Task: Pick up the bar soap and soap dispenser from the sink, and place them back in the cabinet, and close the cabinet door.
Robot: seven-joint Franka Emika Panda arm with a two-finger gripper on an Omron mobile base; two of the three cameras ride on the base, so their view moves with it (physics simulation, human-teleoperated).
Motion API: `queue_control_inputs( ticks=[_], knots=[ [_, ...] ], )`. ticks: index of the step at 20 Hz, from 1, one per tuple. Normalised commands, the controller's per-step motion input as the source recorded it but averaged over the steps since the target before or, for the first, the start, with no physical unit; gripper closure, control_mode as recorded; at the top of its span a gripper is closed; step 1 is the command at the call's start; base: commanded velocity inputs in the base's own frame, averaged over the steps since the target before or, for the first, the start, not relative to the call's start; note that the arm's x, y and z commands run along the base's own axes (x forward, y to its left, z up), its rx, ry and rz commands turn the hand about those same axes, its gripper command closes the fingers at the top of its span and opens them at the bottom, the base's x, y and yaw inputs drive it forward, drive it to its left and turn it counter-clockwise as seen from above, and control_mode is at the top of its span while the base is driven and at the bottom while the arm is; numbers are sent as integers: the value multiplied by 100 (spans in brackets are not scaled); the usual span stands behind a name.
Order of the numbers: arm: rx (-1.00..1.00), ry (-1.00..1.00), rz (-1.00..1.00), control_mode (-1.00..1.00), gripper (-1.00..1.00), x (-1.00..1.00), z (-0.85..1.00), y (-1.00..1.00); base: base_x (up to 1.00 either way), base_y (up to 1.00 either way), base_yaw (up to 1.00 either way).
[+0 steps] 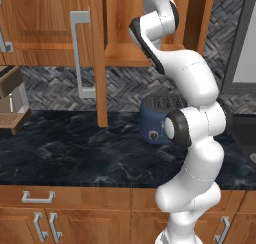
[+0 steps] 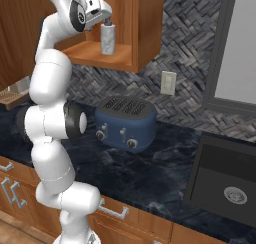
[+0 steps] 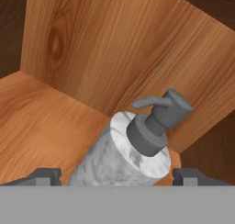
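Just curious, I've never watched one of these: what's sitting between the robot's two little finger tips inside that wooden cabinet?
In the hand view, the marble soap dispenser stands between the open gripper tips, on the cabinet shelf.

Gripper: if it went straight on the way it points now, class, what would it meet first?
The soap dispenser, which stands between the open gripper's fingertips; beyond it, probably the cabinet wall.

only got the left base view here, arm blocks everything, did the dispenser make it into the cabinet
observer: yes, the soap dispenser stands upright on the cabinet floor.
operator: gripper let go of it
observer: the hand view shows the gripper open, a finger on each side of the bottle.
operator: any soap bar in the sink
observer: the sink basin in the right base view shows just its drain, no bar.
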Motion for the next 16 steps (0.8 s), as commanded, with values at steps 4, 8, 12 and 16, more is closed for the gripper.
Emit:
queue_control_inputs(
  ticks=[4, 8, 12, 16],
  knots=[
    [0, -3, 0, -100, -100, 5, 0, 0, 0, 0, 0],
    [0, -13, 0, -100, -100, 0, 0, 0, 0, 0, 0],
    [0, -17, 0, -100, -100, -20, 0, 0, 0, 0, 0],
    [0, -16, 0, -100, -100, -85, -3, 0, 0, 0, 0]
  ],
)
